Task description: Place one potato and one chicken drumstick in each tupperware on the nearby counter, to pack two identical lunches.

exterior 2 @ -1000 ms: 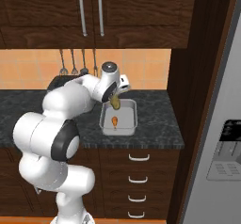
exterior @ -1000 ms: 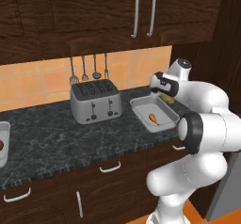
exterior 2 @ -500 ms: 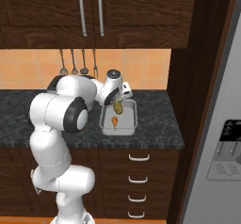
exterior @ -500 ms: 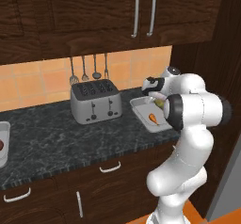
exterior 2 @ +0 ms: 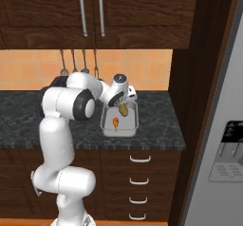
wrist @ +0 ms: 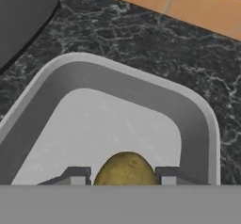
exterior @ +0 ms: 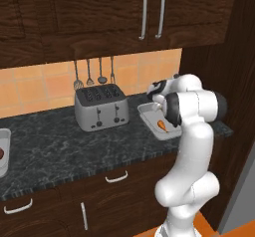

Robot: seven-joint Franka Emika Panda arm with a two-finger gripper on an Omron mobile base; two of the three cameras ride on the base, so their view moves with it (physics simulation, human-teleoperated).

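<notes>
Dark speckled counter (exterior 2: 152,125) runs under orange tile and brown cabinets, and I have the arm reaching over its end by the tall side panel, past the silver toaster (exterior: 101,107). One tupperware (exterior 2: 107,113) sits there, long side running away from me, with the chicken drumstick (exterior 2: 115,122) already lying on its floor toward the near end. That leaves the far half bare, which is why I judge the arm is aimed there.

From the hand view the gripper (wrist: 123,175) holds the potato (wrist: 126,169) between its two fingers, jaws pinching it from both sides, with the tray's pale floor and rounded far corner straight below. In the right base view the potato (exterior 2: 124,110) hangs over the tray, just beyond the drumstick and apart from it. I think it is a little above the floor, not resting on it, though the angle makes that hard to call.

Holding it over the free half keeps it from landing on the drumstick. My next move would be to lower a touch and let go. This lunch would then be packed. A pale object at the left end of the counter may be the second tray, too cropped to confirm
</notes>
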